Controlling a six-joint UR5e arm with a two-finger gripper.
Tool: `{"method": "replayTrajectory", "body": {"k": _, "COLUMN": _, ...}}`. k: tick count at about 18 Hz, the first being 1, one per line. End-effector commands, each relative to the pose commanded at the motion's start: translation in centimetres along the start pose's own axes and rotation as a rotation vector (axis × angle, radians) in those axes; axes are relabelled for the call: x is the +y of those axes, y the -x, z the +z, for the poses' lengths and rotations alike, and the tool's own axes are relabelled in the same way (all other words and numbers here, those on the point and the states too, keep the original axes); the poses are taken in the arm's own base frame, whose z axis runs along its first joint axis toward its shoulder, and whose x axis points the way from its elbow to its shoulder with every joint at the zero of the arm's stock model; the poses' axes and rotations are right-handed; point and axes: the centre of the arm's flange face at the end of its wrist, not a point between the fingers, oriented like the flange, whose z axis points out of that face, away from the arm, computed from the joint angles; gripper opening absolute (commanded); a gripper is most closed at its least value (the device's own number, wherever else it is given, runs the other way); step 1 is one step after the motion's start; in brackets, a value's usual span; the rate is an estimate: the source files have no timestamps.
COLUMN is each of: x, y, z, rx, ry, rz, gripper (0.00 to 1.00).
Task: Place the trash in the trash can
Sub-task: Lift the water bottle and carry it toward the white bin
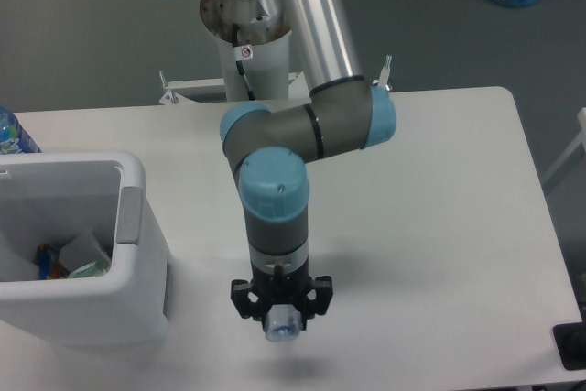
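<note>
So the claw point(281, 318) points down at a slight tilt near the front edge of the worktop point(439, 226), and its fingers look closed around a small clear plastic thing with a bluish round end facing the camera. My guess is that's the slim water bottle point(280, 327), held on its side so only the cap end shows. It's mostly hidden under the wrist, so I can't say much more about it. It seems to hang clear of the surface, because a soft shadow sits below it, apart from the object.

As for the step, I'd say this is the carry: 1 piece of trash is gripped and lifted, but not yet over the bin.

Off to the left sits the trash can point(137, 226), white and boxy with a grey panel on the side facing the arm. Its mouth is open and there's already some stuff inside, including something whitish and a bit of colour. Can't tell exactly what it is.

Next move, as I see it, is a sideways swing to the left with enough height to clear the can's rim, then letting go once the bottle is properly over the opening. Releasing too near the rim could bounce it back out.
</note>
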Motion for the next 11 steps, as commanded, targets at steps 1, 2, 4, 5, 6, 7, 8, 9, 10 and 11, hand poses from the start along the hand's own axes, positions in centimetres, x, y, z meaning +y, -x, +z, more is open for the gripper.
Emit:
{"method": "replayTrajectory", "body": {"k": 1, "x": -0.8, "y": 0.2, "z": -1.6, "rx": 0.002, "ry": -0.052, "rz": -0.002, "gripper": 0.59}}
{"method": "replayTrajectory", "body": {"k": 2, "x": -1.4, "y": 0.9, "z": -3.6, "rx": 0.002, "ry": -0.105, "rz": -0.017, "gripper": 0.59}}
{"method": "replayTrajectory", "body": {"k": 4, "x": -2.7, "y": 0.9, "z": -6.9, "rx": 0.019, "ry": -0.215, "rz": -0.028, "gripper": 0.58}}
{"method": "replayTrajectory", "body": {"k": 5, "x": -3.4, "y": 0.9, "z": -8.3, "rx": 0.030, "ry": -0.263, "rz": -0.037, "gripper": 0.59}}
{"method": "replayTrajectory", "body": {"k": 6, "x": -4.2, "y": 0.7, "z": -9.7, "rx": 0.040, "ry": -0.303, "rz": -0.051, "gripper": 0.58}}
{"method": "replayTrajectory", "body": {"k": 7, "x": -4.9, "y": 0.6, "z": -11.0, "rx": 0.049, "ry": -0.333, "rz": -0.062, "gripper": 0.59}}
{"method": "replayTrajectory", "body": {"k": 8, "x": -5.6, "y": 0.4, "z": -12.2, "rx": 0.067, "ry": -0.360, "rz": -0.072, "gripper": 0.58}}
{"method": "replayTrajectory", "body": {"k": 9, "x": -6.0, "y": 0.1, "z": -13.1, "rx": 0.087, "ry": -0.382, "rz": -0.072, "gripper": 0.58}}
{"method": "replayTrajectory", "body": {"k": 10, "x": -6.4, "y": -0.2, "z": -14.3, "rx": 0.099, "ry": -0.402, "rz": -0.068, "gripper": 0.58}}
{"method": "replayTrajectory", "body": {"k": 11, "x": -6.6, "y": -0.4, "z": -15.0, "rx": 0.099, "ry": -0.414, "rz": -0.060, "gripper": 0.58}}
